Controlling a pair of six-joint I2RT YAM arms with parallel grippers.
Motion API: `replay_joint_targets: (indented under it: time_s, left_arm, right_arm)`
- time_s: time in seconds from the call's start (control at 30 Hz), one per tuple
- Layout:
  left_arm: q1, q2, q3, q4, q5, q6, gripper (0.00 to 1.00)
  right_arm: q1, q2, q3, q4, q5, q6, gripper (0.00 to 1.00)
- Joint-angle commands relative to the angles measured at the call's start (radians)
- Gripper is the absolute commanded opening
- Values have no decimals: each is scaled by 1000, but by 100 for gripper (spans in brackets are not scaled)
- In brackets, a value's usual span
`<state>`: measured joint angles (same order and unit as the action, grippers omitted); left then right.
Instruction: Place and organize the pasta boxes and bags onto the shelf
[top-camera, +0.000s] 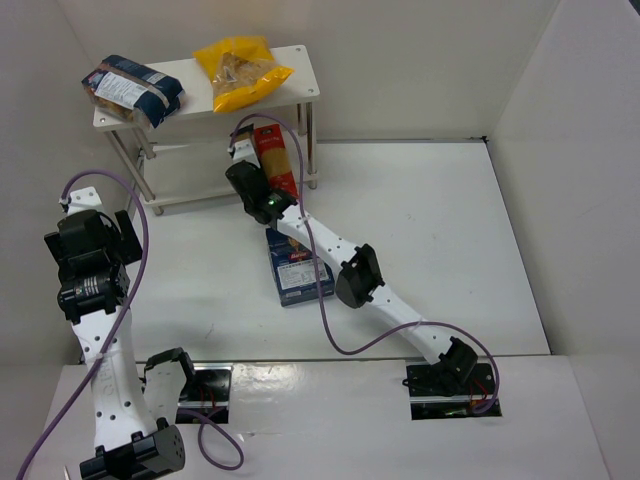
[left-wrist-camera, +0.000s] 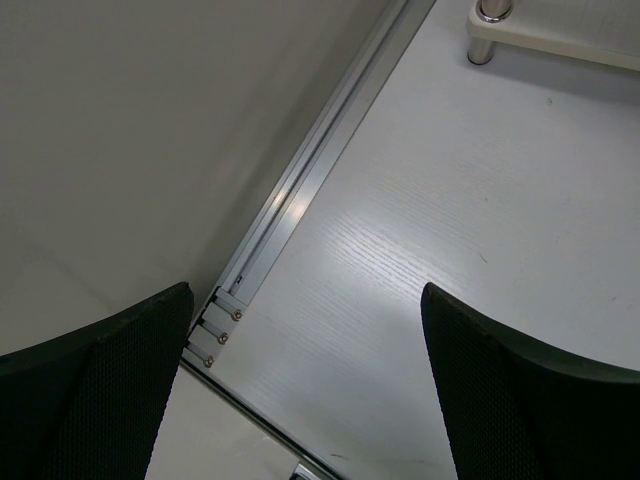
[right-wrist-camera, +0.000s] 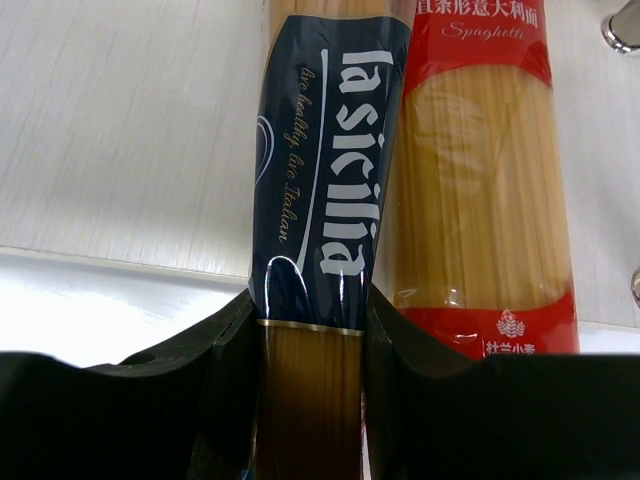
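The white shelf (top-camera: 300, 62) stands at the back left. A dark blue bag (top-camera: 130, 90) and a yellow bag (top-camera: 240, 70) lie on its top board. My right gripper (top-camera: 248, 168) is at the shelf's lower tier, shut on an amber spaghetti pack with a dark blue label (right-wrist-camera: 320, 200); its jaws (right-wrist-camera: 310, 320) press on both sides of the pack. A red spaghetti pack (top-camera: 275, 155) lies right beside it (right-wrist-camera: 480, 200). A dark blue box (top-camera: 298, 270) lies on the table, partly under the right arm. My left gripper (top-camera: 98, 228) is open and empty (left-wrist-camera: 305, 300), left of the shelf.
White walls close in the table on the left, back and right. An aluminium rail (left-wrist-camera: 300, 200) runs along the left wall's foot. A shelf foot (left-wrist-camera: 490, 30) shows in the left wrist view. Silver shelf legs (right-wrist-camera: 625, 25) stand right of the red pack.
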<state>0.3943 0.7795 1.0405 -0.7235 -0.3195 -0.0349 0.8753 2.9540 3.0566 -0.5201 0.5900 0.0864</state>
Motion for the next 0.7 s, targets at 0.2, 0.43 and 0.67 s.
replay_joint_targets:
  time_s: [0.2, 0.43, 0.67]
  left_arm:
    - [6, -3, -2, 36, 3, -26, 100]
    - [6, -3, -2, 36, 3, -26, 100]
    - [6, -13, -2, 36, 3, -26, 100]
  right_arm:
    - [1, -12, 80, 213, 74, -34, 13]
    - [1, -22, 80, 192, 83, -45, 83]
    - [10, -45, 80, 154, 123, -36, 98]
